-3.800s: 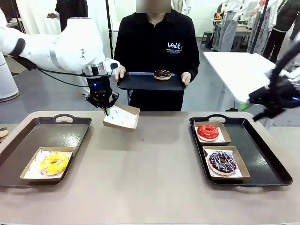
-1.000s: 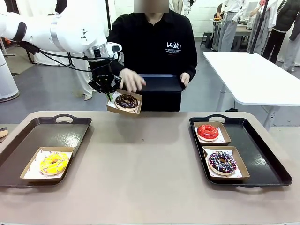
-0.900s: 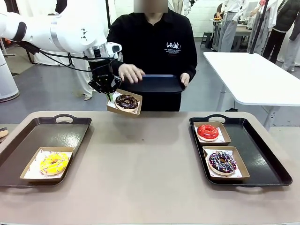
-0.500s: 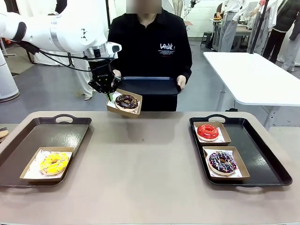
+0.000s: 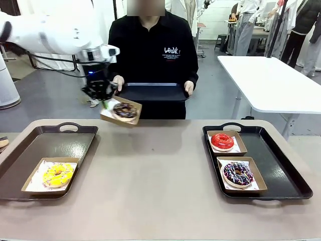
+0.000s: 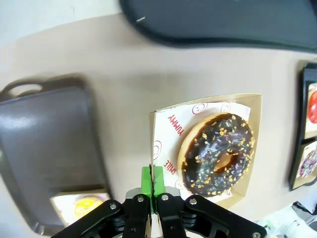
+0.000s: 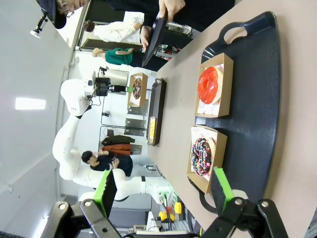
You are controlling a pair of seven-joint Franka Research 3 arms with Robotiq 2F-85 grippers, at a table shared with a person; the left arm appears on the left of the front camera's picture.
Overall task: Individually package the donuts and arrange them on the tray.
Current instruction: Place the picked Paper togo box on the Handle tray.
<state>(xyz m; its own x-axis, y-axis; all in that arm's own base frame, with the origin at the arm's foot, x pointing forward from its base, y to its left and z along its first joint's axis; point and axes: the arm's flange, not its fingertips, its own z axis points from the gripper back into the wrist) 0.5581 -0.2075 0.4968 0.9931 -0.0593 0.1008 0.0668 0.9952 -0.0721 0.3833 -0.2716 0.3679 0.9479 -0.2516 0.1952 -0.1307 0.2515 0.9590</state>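
Note:
My left gripper (image 5: 104,103) is shut on the left edge of a paper-lined cardboard box (image 5: 116,121) and holds it in the air above the table's far edge. A chocolate donut with light sprinkles (image 5: 124,111) lies in that box. In the left wrist view the green pads (image 6: 152,179) pinch the box wall beside the donut (image 6: 218,154). A yellow donut (image 5: 57,174) sits boxed on the left tray (image 5: 60,139). Red (image 5: 222,141) and purple sprinkled (image 5: 237,173) donuts sit boxed on the right tray (image 5: 281,170). My right gripper (image 7: 165,191) is open, to the right of the right tray (image 7: 252,99).
A person stands at the far side holding a bare black tray (image 5: 153,92) with both hands, just behind the lifted box. A white table (image 5: 266,75) stands at the back right. The tabletop (image 5: 155,175) between the two trays is bare.
My left gripper has carried the boxed chocolate donut left and slightly down, away from the person's tray. The person's hand has left the box and gone back to the tray's edge.

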